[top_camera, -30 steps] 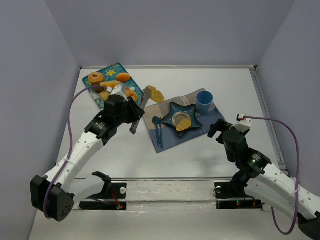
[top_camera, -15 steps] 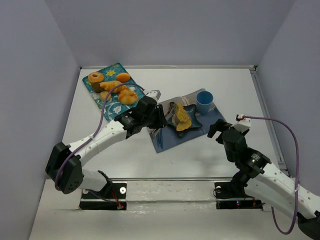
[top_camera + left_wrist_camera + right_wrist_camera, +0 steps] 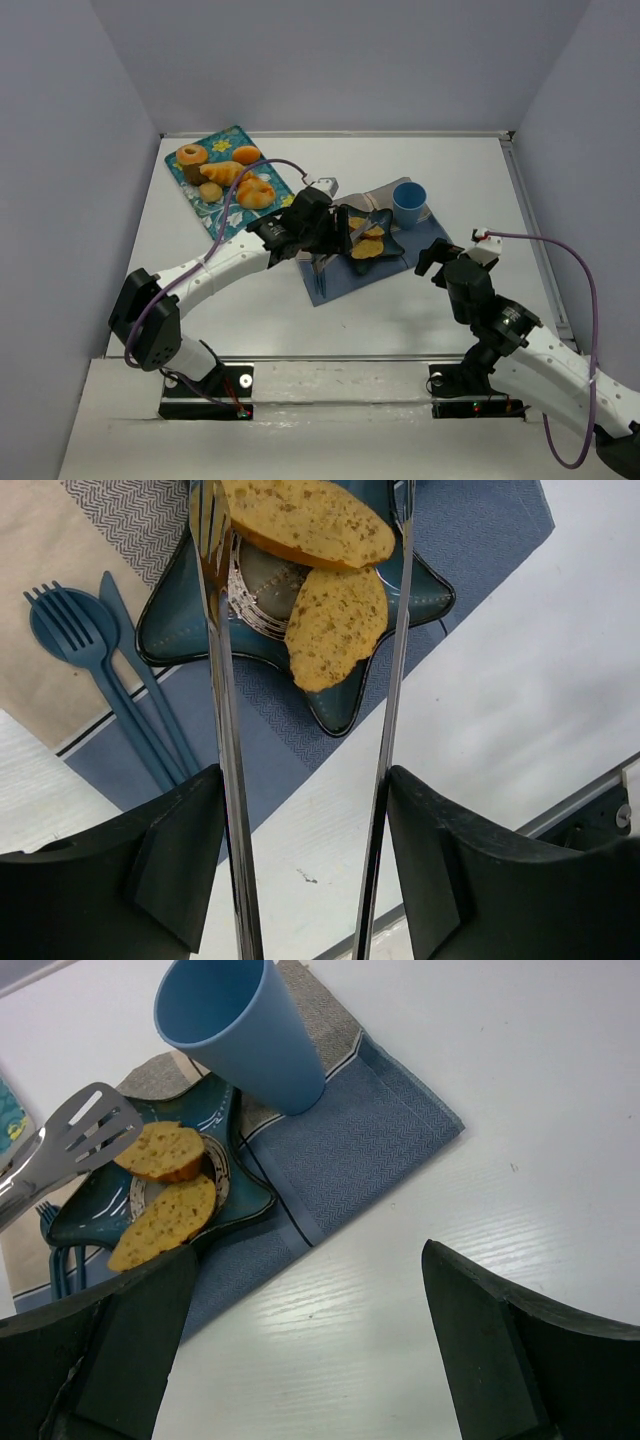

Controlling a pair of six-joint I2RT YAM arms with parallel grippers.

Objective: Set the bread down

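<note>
Two slices of bread lie on the blue star-shaped plate point(image 3: 175, 615): one slice point(image 3: 305, 520) at the far side, the other slice point(image 3: 335, 625) nearer. My left gripper point(image 3: 305, 810) is partly open and holds metal tongs point(image 3: 225, 730), whose two arms stand spread apart on either side of the far slice without pinching it. From above, the tongs point(image 3: 355, 222) reach over the plate point(image 3: 387, 241) from the left gripper point(image 3: 318, 228). My right gripper point(image 3: 310, 1310) is open and holds nothing, low over the table to the right of the placemat point(image 3: 370, 1130).
A blue cup point(image 3: 409, 203) stands on the placemat behind the plate. A blue fork and knife point(image 3: 80, 645) lie left of the plate. A patterned tray point(image 3: 190, 192) with several pastries sits at the back left.
My left arm swung right from the pastry tray to the plate, carrying a bread slice in the tongs. The tongs have spread and the slice now lies on the plate. The right arm stayed still.
</note>
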